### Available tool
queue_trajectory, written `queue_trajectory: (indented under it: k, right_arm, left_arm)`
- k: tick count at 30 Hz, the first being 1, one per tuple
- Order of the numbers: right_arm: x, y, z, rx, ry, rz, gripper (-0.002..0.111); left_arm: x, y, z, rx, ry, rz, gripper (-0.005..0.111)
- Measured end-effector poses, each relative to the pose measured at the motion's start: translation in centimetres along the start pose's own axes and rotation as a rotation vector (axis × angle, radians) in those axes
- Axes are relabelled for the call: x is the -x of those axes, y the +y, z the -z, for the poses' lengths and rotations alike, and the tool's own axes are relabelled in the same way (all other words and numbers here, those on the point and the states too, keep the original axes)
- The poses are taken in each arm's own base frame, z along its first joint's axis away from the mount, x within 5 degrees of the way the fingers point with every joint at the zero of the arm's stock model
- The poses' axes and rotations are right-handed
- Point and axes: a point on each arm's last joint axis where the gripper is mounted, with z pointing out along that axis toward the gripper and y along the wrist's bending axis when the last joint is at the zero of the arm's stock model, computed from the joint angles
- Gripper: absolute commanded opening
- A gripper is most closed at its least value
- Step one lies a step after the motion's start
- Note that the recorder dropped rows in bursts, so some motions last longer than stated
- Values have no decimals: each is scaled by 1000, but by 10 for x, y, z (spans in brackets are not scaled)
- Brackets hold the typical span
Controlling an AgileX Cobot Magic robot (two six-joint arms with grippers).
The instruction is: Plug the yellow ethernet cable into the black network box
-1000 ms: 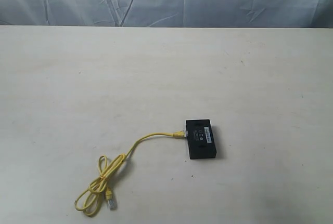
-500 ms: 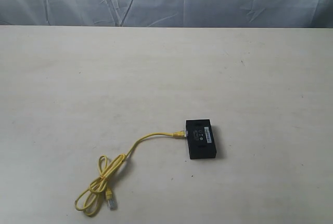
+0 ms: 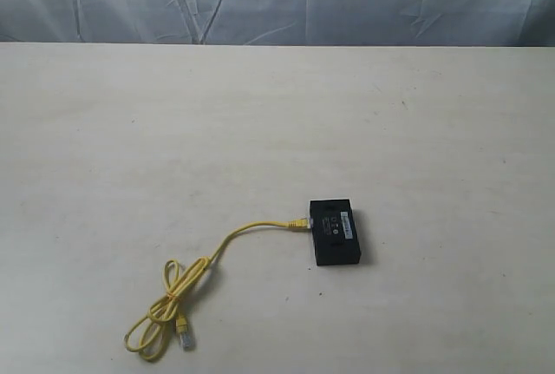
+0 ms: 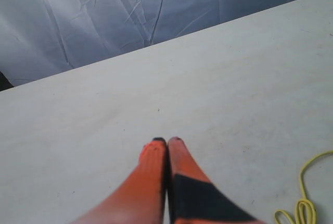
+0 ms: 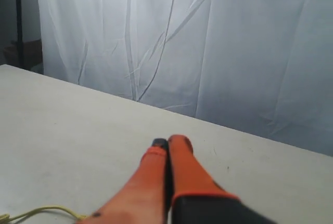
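Observation:
The black network box (image 3: 335, 232) lies flat on the table, right of centre in the exterior view. One plug (image 3: 299, 222) of the yellow ethernet cable (image 3: 227, 239) meets the box's left side. The cable runs left and down into loose loops (image 3: 165, 309), ending in a free clear plug (image 3: 184, 337). Neither arm shows in the exterior view. My left gripper (image 4: 167, 141) is shut and empty above bare table, a bit of yellow cable (image 4: 303, 203) off to one side. My right gripper (image 5: 170, 141) is shut and empty too, with a strand of cable (image 5: 44, 211) near the frame edge.
A wrinkled pale blue-grey curtain (image 3: 277, 1) hangs behind the far table edge. The cream table (image 3: 260, 131) spreads wide around the box and cable.

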Motion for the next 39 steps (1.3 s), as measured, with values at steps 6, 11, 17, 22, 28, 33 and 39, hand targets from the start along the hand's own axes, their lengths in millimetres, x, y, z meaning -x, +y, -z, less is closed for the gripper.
queue_trajectory:
  k: [6,11,17,22,28,33,39]
  right_arm:
    - [-45,-3,-5,-81,73,-152,-1]
    - [-62,-13,-6,-199,156,-221,-1]
    - [-71,-24,-4,-336,182,-286,-1]
    - [-70,-25,-4,-358,171,-300,-1]
    - [-82,-24,-8,-338,197,-199,-1]
    - [-99,-23,-12,-328,239,-177,-1]
    - [-117,-21,-16,-325,264,-177,-1]
  left_arm:
    - [0,0,0,1,0,-1,0]
    - [0,1,0,7,1,-8,0]
    - [0,1,0,7,1,-8,0]
    - [0,1,0,7,1,-8,0]
    - [0,1,0,7,1,-8,0]
    - [0,1,0,10,1,-12,0]
    - [0,1,0,12,1,-13,0]
